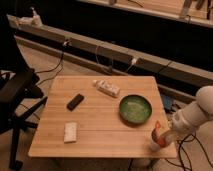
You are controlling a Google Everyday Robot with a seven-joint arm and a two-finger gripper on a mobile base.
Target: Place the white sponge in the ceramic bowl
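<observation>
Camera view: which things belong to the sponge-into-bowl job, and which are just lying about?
Job: white sponge; ceramic bowl; gripper, beside the cup at the table edge.
Lying about: black remote; white tube bottle; that cup, holding an orange-red item.

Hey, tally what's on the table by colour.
White: 2, white sponge and tube bottle
Black: 1, remote
Green: 1, ceramic bowl
Orange-red: 1, small cup with its item
Total: 5
The tool is right beside the small cup.
</observation>
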